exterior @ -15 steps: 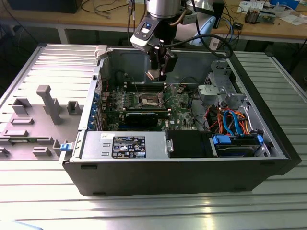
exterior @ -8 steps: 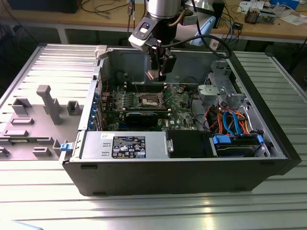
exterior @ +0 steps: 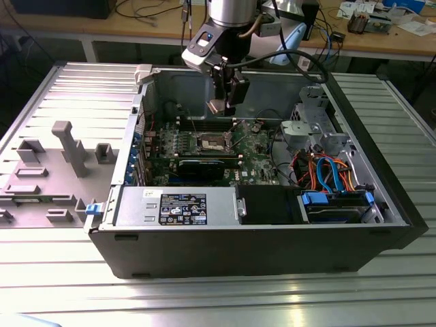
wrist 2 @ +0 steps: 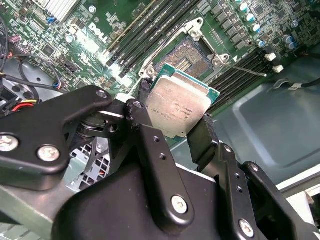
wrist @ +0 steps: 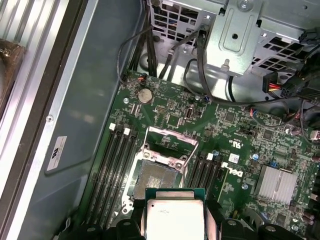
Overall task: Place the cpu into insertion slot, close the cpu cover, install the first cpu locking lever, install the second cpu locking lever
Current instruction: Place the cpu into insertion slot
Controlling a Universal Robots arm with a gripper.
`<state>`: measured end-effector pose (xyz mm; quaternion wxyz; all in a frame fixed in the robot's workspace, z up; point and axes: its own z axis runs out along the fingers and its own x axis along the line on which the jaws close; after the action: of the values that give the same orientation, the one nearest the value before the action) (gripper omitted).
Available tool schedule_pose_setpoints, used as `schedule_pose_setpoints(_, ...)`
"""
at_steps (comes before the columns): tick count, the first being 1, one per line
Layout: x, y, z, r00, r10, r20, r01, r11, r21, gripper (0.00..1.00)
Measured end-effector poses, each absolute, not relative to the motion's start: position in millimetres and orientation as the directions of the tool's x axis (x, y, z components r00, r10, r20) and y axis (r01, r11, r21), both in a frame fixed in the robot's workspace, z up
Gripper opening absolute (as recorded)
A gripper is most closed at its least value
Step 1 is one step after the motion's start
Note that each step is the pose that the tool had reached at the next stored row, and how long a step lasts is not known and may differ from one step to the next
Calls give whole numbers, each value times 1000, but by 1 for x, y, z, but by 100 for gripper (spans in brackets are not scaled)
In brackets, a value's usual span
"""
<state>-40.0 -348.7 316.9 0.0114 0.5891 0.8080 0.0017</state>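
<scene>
Holding: your gripper (wrist 2: 175, 109) had its two black fingers (wrist 2: 202, 136) closed on opposite edges of the cpu (wrist 2: 181, 102), with the chip's metal top turned toward the wrist cameras.
Cpu position: the chip hung above the motherboard (exterior: 255, 146) inside the open computer case (exterior: 272, 252), touching nothing but the fingers.
Insertion slot: the insertion slot (wrist: 155, 177) lay bare, its pale contact field showing and no chip seated in it.
Key relation: the socket lay below your chip and a little ahead of it. In the first wrist view the socket sat just beyond the chip's leading edge, so by that view the chip was not squarely over it.
Alignment: the chip was square, so it had no long axis. Its edges ran at a slight angle to the socket rim, and you could not tell which way its corner mark faced.
Cpu cover: the cpu cover (wrist: 170, 139) stood swung up at the socket's far side, leaving the opening free.
Neighbours: memory slots (wrist: 112, 170) flanked the socket closely on both sides.
Stage, as a judgement: placing was under way, and nothing had been closed or latched.
</scene>
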Motion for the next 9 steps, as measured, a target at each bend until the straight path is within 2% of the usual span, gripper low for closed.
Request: schedule_pose_setpoints(9, -40, -349, 316, -275, 961, -16, 961, 275, 16, 55)
